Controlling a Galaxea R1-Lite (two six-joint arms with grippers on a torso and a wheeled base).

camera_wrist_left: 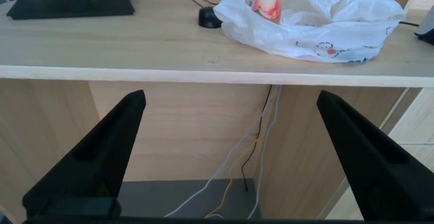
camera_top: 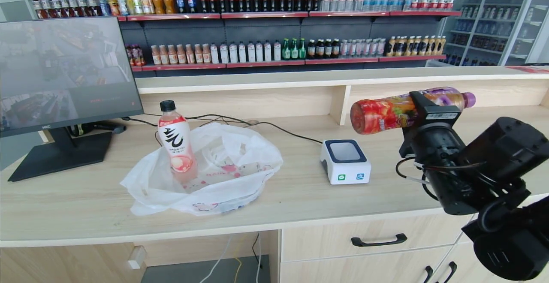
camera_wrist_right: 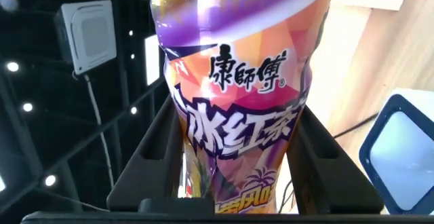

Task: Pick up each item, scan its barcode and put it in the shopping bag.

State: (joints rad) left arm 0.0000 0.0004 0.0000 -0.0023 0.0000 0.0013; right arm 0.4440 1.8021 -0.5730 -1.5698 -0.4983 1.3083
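The colourful bottle (camera_top: 381, 115) lies sideways, clenched in the right gripper (camera_top: 424, 108), at the scanner's (camera_top: 345, 161) two o'clock. At the scanner's nine o'clock, the shopping bag (camera_top: 244, 158) holds an upright pink bottle (camera_top: 176, 143). The left gripper (camera_wrist_left: 230, 149) hangs released about level with the counter (camera_wrist_left: 135, 51) edge.

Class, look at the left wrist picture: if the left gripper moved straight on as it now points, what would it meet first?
Most likely the front edge of the countertop. The left gripper aims about level with the counter edge, and hanging cables lie close beside that line. Depth is unclear.
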